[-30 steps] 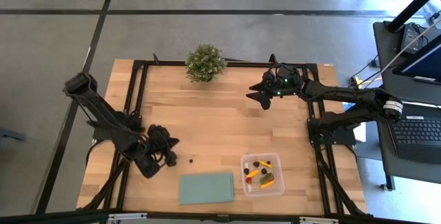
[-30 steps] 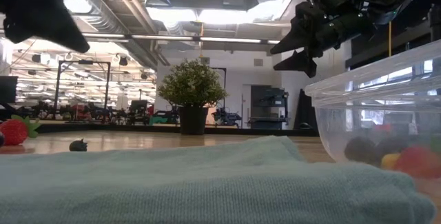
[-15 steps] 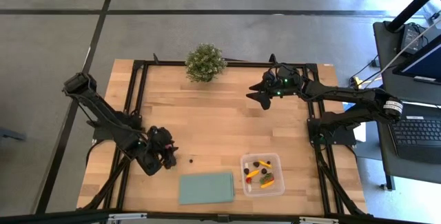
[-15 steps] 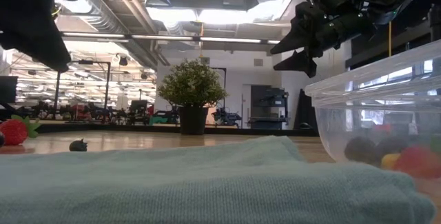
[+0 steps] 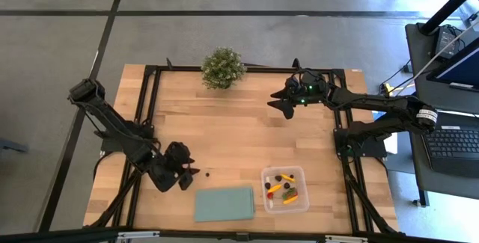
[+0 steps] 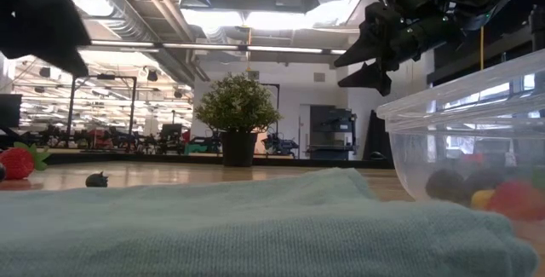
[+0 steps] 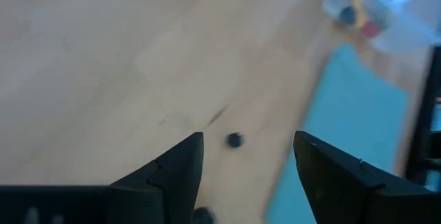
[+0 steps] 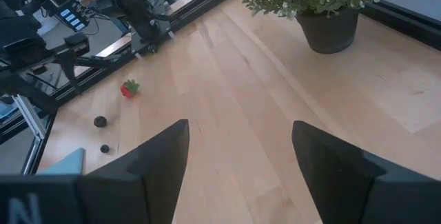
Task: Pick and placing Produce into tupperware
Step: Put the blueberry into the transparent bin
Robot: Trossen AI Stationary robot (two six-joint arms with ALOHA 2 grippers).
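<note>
Pale wooden table. Left gripper low over its near-left part, fingers spread wide, nothing between them. In the left wrist view, 1 small dark berry lies on the bare wood just ahead of the fingertips, in line with the gap; a second dark piece sits at the frame edge, too cut off to name. Strawberry rests on the wood near this gripper. Green cloth lies just beside it, toward the tupperware, which stands farther along the same edge, holding several red, dark and orange pieces. Right gripper hangs well apart, near the potted plant, fingers parted wide, empty.
</note>
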